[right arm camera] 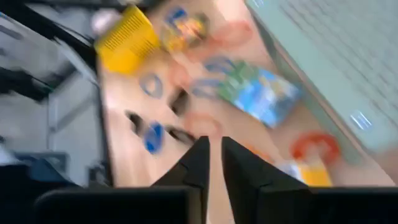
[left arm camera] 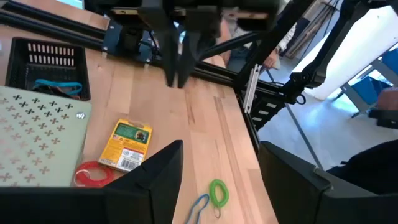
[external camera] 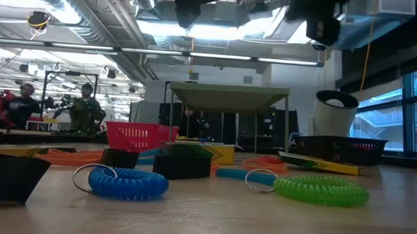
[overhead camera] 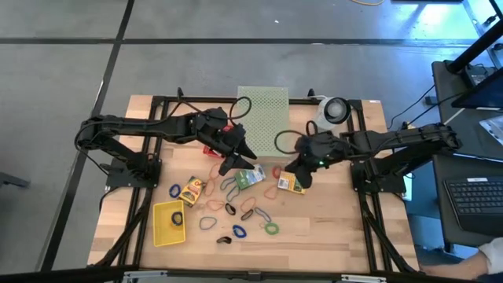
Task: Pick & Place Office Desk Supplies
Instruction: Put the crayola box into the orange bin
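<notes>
- High view: the left gripper (overhead camera: 240, 157) hangs spread wide and empty over the table's middle, above loose rubber-band loops (overhead camera: 236, 206); the right gripper (overhead camera: 302, 174) hovers beside a yellow card box (overhead camera: 288, 184).
- Low view: a blue loop (external camera: 126, 183) and a green loop (external camera: 320, 190) lie nearest on the wood.
- Left wrist view: the wide fingers (left arm camera: 155, 180) frame a green loop and a blue loop.
- Right wrist view: the fingers (right arm camera: 194, 168) stand slightly parted, holding nothing, above a green-and-blue card box (right arm camera: 261, 91).
</notes>
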Tool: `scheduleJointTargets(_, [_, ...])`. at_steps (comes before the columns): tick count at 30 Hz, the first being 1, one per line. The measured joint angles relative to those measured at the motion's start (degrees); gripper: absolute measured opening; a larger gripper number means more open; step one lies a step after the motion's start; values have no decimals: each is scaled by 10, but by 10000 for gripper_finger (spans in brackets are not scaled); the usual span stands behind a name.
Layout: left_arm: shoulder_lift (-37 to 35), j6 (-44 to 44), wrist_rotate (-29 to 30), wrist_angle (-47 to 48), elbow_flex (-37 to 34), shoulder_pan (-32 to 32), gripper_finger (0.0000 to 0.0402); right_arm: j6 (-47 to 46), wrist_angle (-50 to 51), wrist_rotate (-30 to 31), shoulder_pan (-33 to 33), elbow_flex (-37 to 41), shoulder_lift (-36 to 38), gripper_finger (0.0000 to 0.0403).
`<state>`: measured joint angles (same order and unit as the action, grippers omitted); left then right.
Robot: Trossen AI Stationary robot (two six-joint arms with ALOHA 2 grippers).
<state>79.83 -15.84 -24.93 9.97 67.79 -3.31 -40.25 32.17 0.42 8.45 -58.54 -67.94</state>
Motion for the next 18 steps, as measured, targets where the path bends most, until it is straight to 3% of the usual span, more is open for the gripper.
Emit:
scheduleJointTargets(8, [4,0,15,21,0,0,207,-46,111,6,44,30,-2,88])
scheduleJointTargets(18, [4,2,25,28,0,0,207,-53,113,11,98,116,-3,91])
